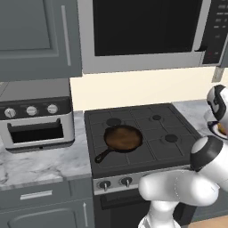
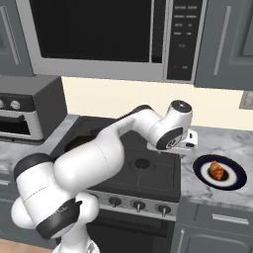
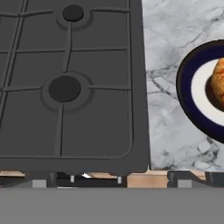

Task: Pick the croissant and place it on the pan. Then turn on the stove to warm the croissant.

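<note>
The croissant is a small golden pastry lying on a dark blue plate with a white centre, on the marble counter right of the stove. In the hand view the croissant shows at the right edge, partly cut off. The pan sits on the stove's front left burner with its black handle pointing toward the front left. My gripper hangs over the stove's right edge, left of the plate and apart from it. It is open, its tips wide apart with nothing between them.
A silver toaster oven stands on the counter left of the stove. A microwave hangs above. Small dark knobs line the stove's front panel. Bare marble lies between stove and plate.
</note>
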Motion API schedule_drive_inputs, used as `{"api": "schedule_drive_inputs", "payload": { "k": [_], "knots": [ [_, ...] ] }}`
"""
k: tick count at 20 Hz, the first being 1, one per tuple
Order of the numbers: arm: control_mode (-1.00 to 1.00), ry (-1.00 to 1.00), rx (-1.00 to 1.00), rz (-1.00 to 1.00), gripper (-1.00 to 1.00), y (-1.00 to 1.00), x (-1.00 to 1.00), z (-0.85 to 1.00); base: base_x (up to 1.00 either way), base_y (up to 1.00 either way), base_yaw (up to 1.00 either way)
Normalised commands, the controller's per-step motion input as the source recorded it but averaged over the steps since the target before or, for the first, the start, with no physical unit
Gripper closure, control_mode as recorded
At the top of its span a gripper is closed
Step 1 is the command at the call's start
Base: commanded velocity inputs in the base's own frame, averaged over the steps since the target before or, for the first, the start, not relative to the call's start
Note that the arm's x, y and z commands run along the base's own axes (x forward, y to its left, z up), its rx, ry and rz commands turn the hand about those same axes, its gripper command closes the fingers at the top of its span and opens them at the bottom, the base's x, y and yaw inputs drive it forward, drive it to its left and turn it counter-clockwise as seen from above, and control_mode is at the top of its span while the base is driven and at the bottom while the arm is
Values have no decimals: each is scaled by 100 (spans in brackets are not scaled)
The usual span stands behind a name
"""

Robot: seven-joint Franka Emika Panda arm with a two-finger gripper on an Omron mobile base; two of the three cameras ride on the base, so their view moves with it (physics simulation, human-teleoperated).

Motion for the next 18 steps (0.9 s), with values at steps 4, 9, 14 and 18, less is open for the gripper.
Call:
{"api": "schedule_drive_inputs", "payload": {
  "k": [4,9,14,18],
  "knots": [
    [-100,0,0,0,-100,-31,0,-5,0,0,0],
    [-100,0,0,0,-100,-25,2,-3,0,0,0],
    [-100,3,0,0,-100,-27,5,-1,0,0,0],
    [-100,3,0,0,-100,-35,8,-3,0,0,0]
  ]
}}
